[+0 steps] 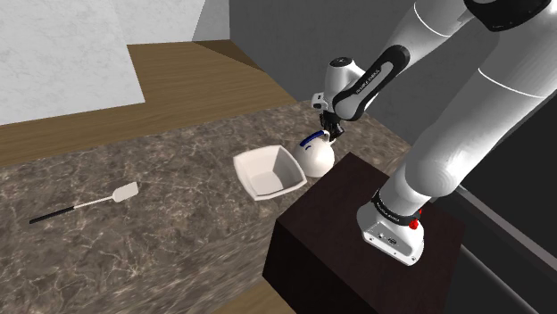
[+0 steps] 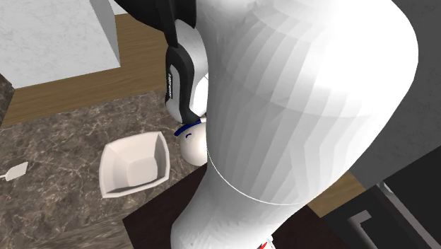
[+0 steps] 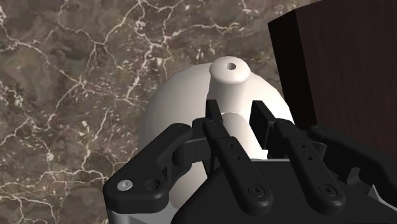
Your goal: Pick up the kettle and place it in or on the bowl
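Note:
A white kettle [image 1: 317,161] with a blue handle [image 1: 309,140] stands upright on the marble counter, close against the dark stand. My black gripper [image 1: 327,130] reaches down onto its top. In the wrist view the two fingers [image 3: 215,118] clasp a white part on top of the kettle [image 3: 184,102], so the gripper [image 3: 236,113] is shut on the kettle, behind its round spout. A white square bowl [image 1: 247,164] sits just beside the kettle, on the shoulder view's left. In the second exterior view the bowl [image 2: 107,157] lies left of the kettle [image 2: 191,146], which the arm largely hides.
The dark brown stand [image 1: 357,241] rises right next to the kettle, and its wall [image 3: 337,57] stands close beside the fingers. A white spatula [image 1: 114,195] with a black handle lies far off on the counter. A wooden floor and a pale wall lie beyond the counter.

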Tool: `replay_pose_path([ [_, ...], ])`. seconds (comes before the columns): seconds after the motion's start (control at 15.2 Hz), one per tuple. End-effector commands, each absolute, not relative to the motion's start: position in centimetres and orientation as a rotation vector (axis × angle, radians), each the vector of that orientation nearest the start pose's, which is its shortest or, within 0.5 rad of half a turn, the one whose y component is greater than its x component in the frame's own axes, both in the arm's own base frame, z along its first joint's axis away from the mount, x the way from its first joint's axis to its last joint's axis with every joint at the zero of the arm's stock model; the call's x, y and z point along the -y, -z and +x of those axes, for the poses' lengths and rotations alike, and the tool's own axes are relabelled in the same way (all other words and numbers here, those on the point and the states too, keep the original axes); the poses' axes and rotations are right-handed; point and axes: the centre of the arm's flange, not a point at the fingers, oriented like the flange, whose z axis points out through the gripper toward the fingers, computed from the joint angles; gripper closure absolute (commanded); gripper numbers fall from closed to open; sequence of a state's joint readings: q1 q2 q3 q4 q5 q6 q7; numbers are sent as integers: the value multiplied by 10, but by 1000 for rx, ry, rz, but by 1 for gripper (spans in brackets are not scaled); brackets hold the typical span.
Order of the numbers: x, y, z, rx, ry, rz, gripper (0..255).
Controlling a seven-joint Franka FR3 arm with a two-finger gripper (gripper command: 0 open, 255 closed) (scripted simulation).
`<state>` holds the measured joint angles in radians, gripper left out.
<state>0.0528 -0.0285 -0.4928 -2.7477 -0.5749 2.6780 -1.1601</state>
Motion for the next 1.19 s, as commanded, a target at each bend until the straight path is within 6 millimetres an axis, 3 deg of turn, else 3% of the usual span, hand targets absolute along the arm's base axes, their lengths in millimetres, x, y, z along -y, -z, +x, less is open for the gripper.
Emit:
replay_pose_path([
  [0.0, 147, -221, 356, 1896, -315, -2649, 255],
  [0.2, 147, -221, 356, 1896, -315, -2649, 255],
  [1.12, 147, -295, 356, 1896, -315, -2649, 255],
])
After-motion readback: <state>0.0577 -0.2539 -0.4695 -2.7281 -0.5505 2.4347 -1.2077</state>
